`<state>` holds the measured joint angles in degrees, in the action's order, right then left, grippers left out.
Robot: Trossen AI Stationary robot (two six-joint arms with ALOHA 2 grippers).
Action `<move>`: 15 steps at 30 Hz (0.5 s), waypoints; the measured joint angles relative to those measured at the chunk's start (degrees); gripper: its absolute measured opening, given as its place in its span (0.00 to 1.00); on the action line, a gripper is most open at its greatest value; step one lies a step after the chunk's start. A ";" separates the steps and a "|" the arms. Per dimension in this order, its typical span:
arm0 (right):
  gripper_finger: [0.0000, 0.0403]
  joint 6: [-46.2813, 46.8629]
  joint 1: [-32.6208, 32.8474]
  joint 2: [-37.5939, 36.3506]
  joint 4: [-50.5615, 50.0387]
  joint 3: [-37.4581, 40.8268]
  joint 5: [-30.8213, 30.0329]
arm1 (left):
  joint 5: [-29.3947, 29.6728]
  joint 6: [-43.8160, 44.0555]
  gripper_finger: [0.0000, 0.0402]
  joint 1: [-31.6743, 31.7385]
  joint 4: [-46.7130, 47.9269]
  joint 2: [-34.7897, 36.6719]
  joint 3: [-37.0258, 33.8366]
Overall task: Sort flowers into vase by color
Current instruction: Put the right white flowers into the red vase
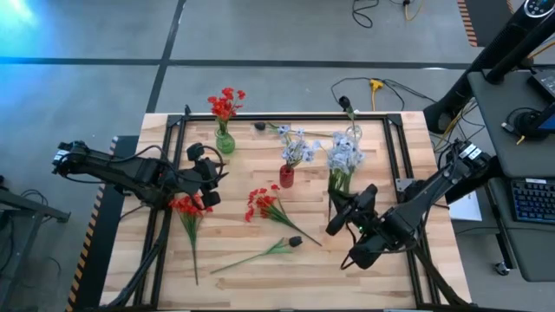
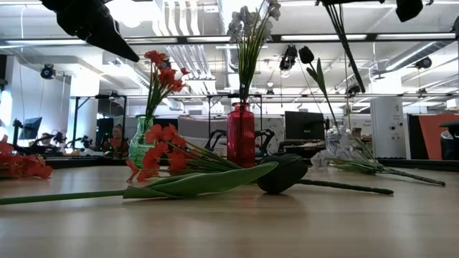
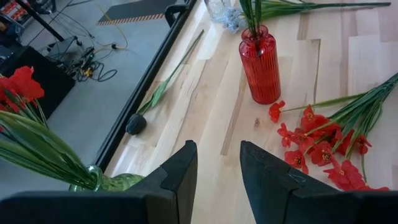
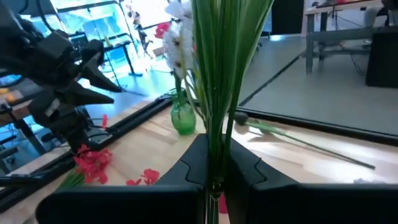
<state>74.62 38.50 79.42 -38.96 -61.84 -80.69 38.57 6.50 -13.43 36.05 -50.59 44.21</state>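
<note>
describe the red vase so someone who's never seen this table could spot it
Look to the middle of the wooden table, between the two arms. The red vase stands upright there, ribbed glass, holding pale blue-white flowers. The green vase beside it holds red blooms instead.

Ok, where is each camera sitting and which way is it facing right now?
High: overhead, straight down; both arms, left gripper, right gripper.
Low: table height, looking across at red vase; arms at top.
Left wrist: past its parted fingers at the red vase.
Right wrist: its fingers clamp pale blue-white stems.
Shared: the green vase.
</note>
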 joint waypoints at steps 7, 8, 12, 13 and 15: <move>0.04 -13.03 -0.59 0.00 13.48 -0.28 2.88 | -0.02 -0.28 0.26 0.00 -0.02 0.00 0.00; 0.04 -15.80 -0.91 0.00 16.47 -0.33 4.51 | 0.00 -0.28 0.26 0.00 -0.02 0.00 0.00; 0.04 -31.56 -3.23 0.48 30.53 -0.33 12.22 | 0.00 -0.28 0.26 0.00 -0.04 0.00 0.00; 0.04 -36.36 -3.84 0.84 34.42 -0.33 13.98 | 0.00 -0.28 0.26 0.00 -0.04 0.00 0.00; 0.04 -45.90 -5.01 1.58 41.74 -0.33 17.53 | 0.00 -0.28 0.26 -0.02 -0.06 0.00 0.00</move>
<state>28.72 33.48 81.00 2.78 -62.17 -63.16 38.56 6.22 -13.45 35.99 -50.59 44.21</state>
